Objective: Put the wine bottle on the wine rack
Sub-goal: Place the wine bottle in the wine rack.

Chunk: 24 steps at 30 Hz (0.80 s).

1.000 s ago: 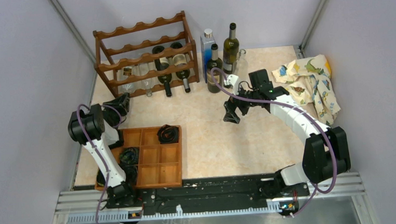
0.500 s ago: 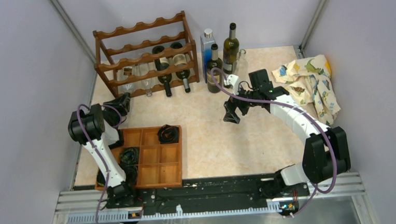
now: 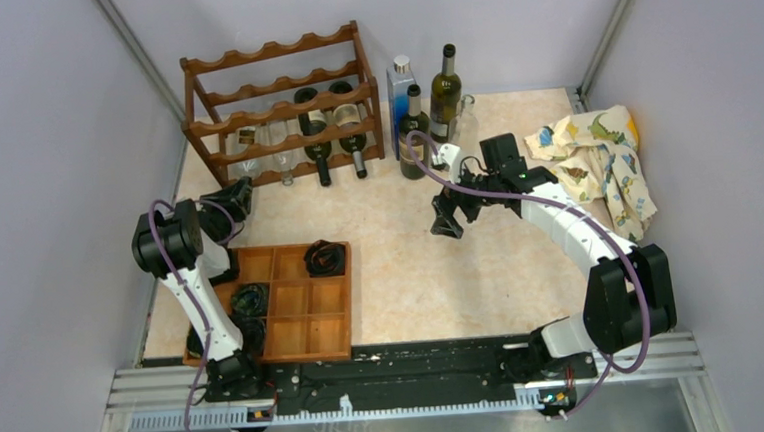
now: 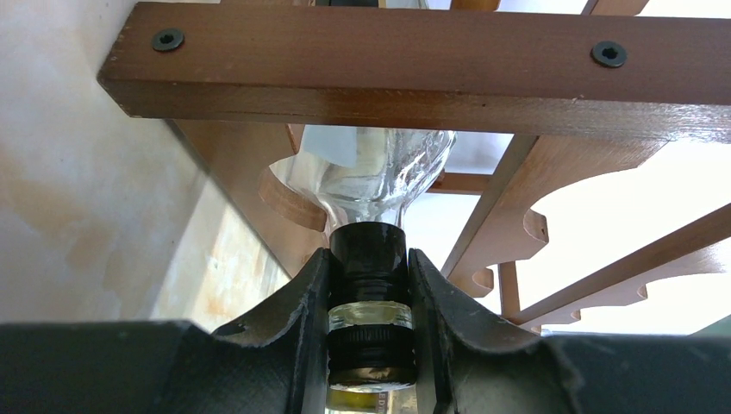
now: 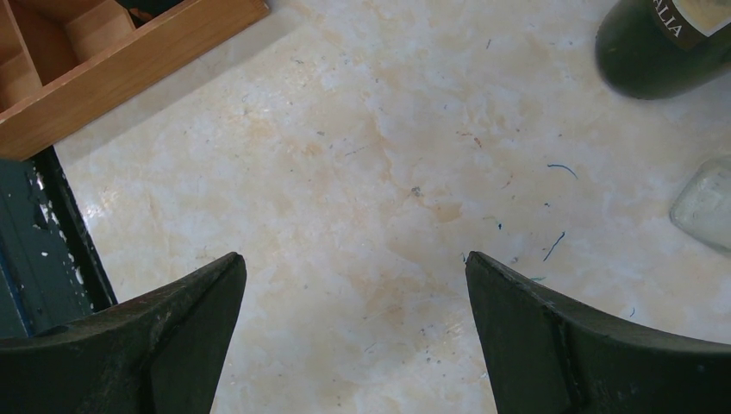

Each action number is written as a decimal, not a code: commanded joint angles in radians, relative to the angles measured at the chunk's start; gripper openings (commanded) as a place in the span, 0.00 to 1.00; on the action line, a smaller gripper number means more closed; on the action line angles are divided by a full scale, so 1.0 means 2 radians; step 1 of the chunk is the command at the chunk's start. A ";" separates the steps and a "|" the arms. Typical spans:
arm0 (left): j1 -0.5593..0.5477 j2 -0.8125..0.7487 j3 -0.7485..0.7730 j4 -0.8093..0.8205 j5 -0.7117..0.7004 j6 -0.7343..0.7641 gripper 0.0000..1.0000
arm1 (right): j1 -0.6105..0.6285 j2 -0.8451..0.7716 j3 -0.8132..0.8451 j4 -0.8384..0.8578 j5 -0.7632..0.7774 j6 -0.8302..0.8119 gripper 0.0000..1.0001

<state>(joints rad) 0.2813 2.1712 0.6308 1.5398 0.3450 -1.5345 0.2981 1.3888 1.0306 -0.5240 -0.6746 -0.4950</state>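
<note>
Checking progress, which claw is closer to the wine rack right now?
Left. The left claw is at the front of the wine rack, gripping the neck of a clear bottle; the right claw hangs open over the table, to its right.

Robotics lab cell: bare grey walls (image 3: 41,117), aluminium mounting rail (image 3: 158,388), marble-patterned tabletop (image 3: 402,275).

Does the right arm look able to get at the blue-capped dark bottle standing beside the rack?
Probably yes: the right tool is open and empty, close in front of that bottle, with only bare table between them.
</note>
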 commanded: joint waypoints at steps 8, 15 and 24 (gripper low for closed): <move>-0.009 -0.004 0.032 0.127 -0.014 0.009 0.00 | -0.003 -0.018 0.011 0.009 -0.005 -0.009 0.96; -0.003 -0.017 0.010 0.127 -0.011 0.005 0.00 | -0.003 -0.019 0.011 0.012 -0.004 -0.008 0.96; -0.003 -0.047 -0.001 0.127 -0.050 0.001 0.00 | -0.003 -0.013 0.013 0.013 -0.005 -0.011 0.96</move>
<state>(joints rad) 0.2783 2.1384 0.6067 1.5127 0.2848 -1.5330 0.2981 1.3884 1.0302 -0.5236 -0.6743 -0.4984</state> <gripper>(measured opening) 0.390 0.965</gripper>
